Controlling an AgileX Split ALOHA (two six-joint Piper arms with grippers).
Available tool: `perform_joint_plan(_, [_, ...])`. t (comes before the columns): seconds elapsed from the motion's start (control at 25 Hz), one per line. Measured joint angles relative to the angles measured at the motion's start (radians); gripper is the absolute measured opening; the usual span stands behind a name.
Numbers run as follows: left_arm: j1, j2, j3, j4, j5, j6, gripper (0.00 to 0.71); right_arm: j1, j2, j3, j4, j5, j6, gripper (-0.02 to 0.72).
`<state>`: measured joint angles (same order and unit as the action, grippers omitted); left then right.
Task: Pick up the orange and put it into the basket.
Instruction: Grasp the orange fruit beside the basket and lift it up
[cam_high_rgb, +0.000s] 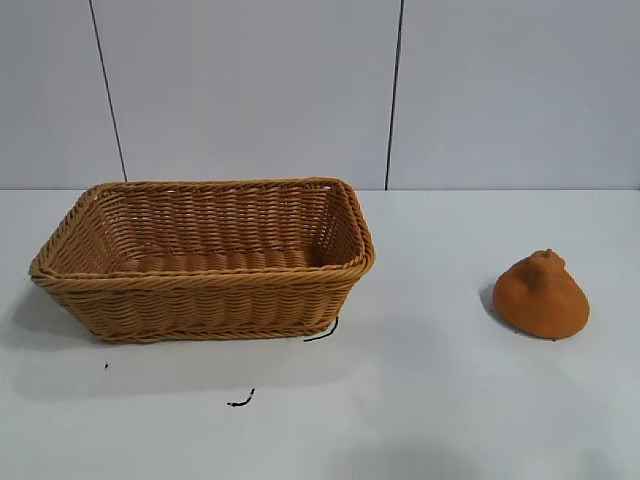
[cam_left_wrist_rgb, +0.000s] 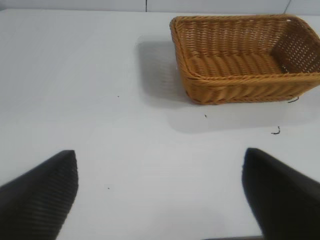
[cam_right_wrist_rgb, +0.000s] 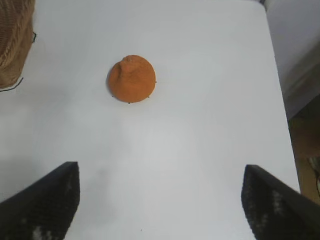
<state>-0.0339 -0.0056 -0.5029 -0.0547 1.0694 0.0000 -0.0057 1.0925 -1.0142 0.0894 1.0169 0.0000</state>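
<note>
Right wrist view | right hand (cam_right_wrist_rgb: 160, 200) agape short of orange (cam_right_wrist_rgb: 132, 78) | left hand (cam_left_wrist_rgb: 160, 195) agape

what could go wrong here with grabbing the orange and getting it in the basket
The orange is lumpy and cone-shaped, so the open right claw may slip off its sloping sides. It lies apart from the basket, so a loose grip could drop it on the way. A low carry could clip the basket's braided rim.

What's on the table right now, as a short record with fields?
orange: on the table, right of the basket, apart from it
basket: upright, left half of the table, nothing visible inside
left gripper: open, above bare table, facing the basket
right gripper: open, above bare table, facing the orange
task state: orange not yet picked up
</note>
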Motion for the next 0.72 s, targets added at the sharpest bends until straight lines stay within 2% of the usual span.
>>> perform_joint_plan(0.16, [0.000, 0.000, 0.000, 0.000, 0.000, 0.000, 0.639, 0.000, 0.235, -0.143, 0.034, -0.002, -0.016, 0.622])
perform_joint_plan(0.4, [0.000, 0.000, 0.000, 0.000, 0.000, 0.000, 0.639, 0.000, 0.465, -0.293, 0.036, -0.003, -0.039, 0.622])
perform_joint_plan(0.56, [0.000, 0.000, 0.000, 0.000, 0.000, 0.000, 0.639, 0.010, 0.573, -0.333, 0.037, -0.020, -0.051, 0.618])
perform_joint_plan(0.72, [0.000, 0.000, 0.000, 0.000, 0.000, 0.000, 0.639, 0.066, 0.672, -0.334, 0.026, -0.049, -0.058, 0.613])
